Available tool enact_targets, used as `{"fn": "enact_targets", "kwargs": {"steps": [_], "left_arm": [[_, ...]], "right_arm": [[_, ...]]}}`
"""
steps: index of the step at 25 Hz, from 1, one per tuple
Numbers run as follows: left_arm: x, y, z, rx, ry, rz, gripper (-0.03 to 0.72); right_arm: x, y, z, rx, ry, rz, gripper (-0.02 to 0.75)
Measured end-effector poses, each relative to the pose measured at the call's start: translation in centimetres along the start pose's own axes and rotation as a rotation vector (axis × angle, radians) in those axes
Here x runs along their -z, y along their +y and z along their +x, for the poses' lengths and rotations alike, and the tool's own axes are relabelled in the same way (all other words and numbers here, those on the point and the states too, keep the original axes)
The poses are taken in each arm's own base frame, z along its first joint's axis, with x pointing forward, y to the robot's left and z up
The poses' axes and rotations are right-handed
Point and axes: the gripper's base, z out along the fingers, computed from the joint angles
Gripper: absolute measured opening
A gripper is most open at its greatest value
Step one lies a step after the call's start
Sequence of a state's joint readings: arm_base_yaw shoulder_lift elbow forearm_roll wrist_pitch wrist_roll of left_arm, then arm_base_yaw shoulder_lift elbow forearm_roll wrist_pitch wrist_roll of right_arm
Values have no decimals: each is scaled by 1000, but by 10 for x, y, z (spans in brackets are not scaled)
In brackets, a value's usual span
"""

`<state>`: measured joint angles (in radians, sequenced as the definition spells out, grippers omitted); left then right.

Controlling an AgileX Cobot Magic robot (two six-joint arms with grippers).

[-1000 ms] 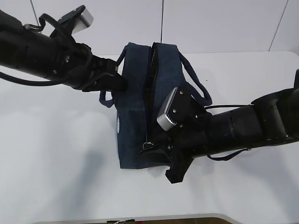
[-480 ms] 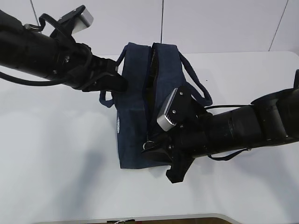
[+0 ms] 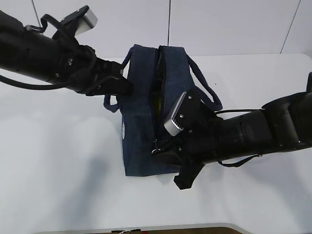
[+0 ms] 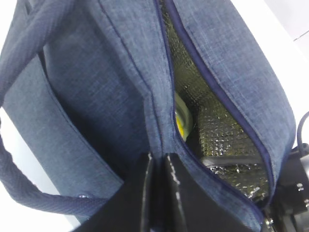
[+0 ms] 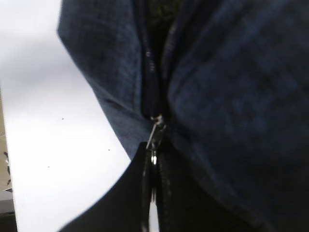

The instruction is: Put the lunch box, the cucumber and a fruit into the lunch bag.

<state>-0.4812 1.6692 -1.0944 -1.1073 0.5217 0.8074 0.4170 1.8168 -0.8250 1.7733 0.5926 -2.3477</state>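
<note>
The dark navy lunch bag [image 3: 141, 97] stands mid-table with its top zipper partly open. My left gripper [image 3: 127, 87] is shut on the bag's left top fabric; in the left wrist view [image 4: 158, 162] its jaws pinch the fabric beside the zipper. My right gripper [image 3: 158, 148] is at the bag's near end, shut on the silver ring pull [image 5: 154, 133]. Through the opening I see silver lining, the yellow fruit [image 4: 182, 128] and a pale curved edge of the lunch box [image 4: 183, 107] above it. The cucumber is hidden.
The bag's loop handles [image 3: 204, 90] hang at both sides; one strap [image 4: 29, 164] runs below my left gripper. The white table [image 3: 58, 161] lies around the bag, with a white wall behind it.
My right gripper has shifted slightly farther along the bag with the ring pull in it. The left arm and the bag's left side have not moved.
</note>
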Motion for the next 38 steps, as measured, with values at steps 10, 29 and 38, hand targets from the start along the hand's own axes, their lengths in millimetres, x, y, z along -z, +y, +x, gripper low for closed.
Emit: {"fn": "enact_targets", "kwargs": {"steps": [10, 29, 38], "left_arm": [[0, 0, 0, 0, 0, 0, 3], [0, 0, 0, -1, 1, -1, 3], [0, 0, 0, -3, 1, -1, 3]], "right_arm": [[0, 1, 1, -43, 21, -17, 5], [24, 10, -16, -92, 57, -43, 5], [30, 15, -16, -193, 107, -75, 5]]}}
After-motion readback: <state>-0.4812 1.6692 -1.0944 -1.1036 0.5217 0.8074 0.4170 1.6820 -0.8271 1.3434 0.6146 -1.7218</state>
